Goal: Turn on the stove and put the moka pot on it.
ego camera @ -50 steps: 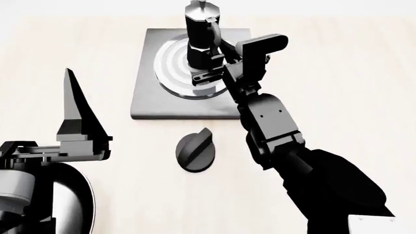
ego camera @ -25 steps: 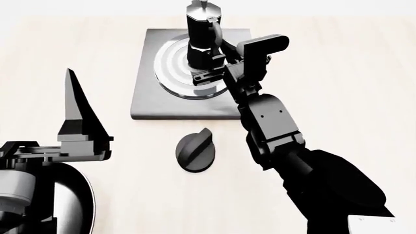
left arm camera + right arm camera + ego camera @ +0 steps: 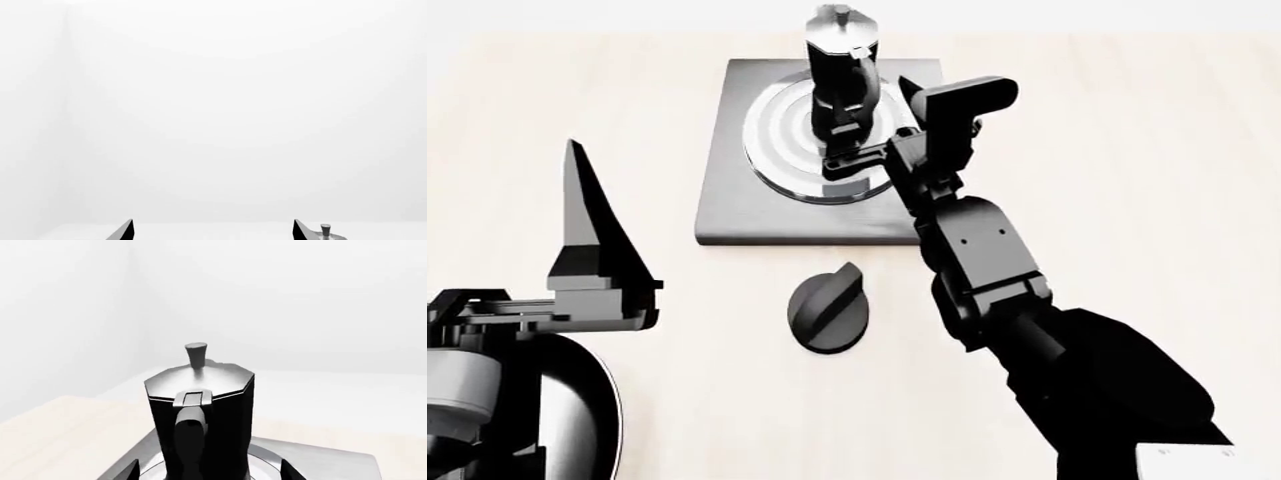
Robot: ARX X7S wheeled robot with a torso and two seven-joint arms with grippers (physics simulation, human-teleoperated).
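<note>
On the stove (image 3: 727, 205) burner, your pot (image 3: 834, 80) stands upright. Your right claw (image 3: 857, 162) sits spread wide beside its handle, gripping nothing; your left claw (image 3: 594, 255) hangs apart, also spread.

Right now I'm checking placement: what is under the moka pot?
The stove's ringed burner lies under the moka pot. The burner's centre is hidden by the pot, and the right hand covers part of its rim.

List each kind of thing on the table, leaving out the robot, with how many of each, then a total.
Stove: 1
Coffee pot: 1
Knob: 1
Pan: 1
Total: 4
</note>
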